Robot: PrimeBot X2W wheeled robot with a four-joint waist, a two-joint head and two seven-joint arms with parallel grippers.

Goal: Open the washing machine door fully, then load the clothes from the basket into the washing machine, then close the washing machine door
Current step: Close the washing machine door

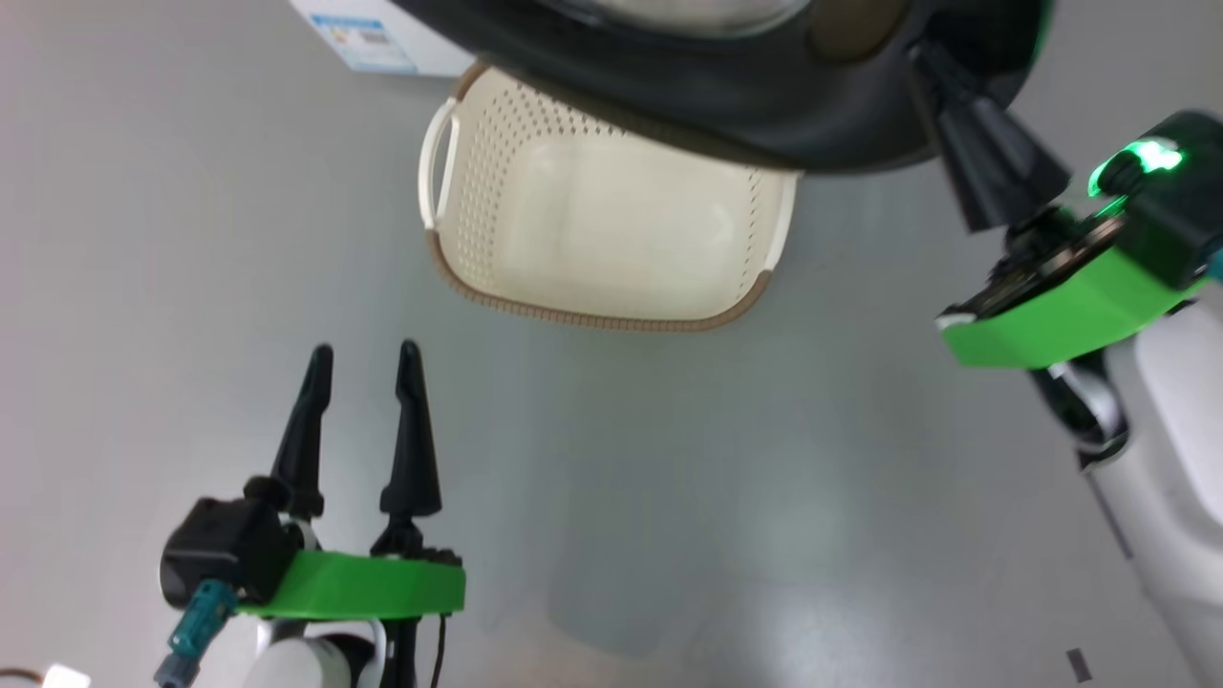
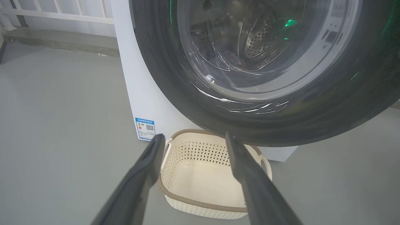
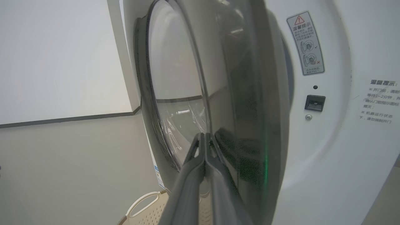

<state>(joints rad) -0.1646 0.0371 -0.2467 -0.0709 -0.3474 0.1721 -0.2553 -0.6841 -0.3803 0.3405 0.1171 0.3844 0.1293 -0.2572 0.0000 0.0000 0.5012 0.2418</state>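
Grey floor [image 1: 669, 497] before the washing machine [image 3: 337, 150], closing stage. The basket [image 1: 478, 162] stands empty beneath the washing machine door [image 1: 764, 124], so loading is judged complete. The door stands ajar. From the right wrist it is seen almost edge-on, with its free edge toward the right arm and the latch socket [image 3: 315, 103] bare on the white front beyond. The right pincer [image 3: 204, 136], fingers together and holding nothing, appears to rest against the door's black ring. The door lies directly ahead of its tips, between them and the machine. The left pincer [image 1: 365, 352], fingers apart and empty, hangs low, well apart from the door. The right arm is nearer, and a push toward the socket should shut the door.
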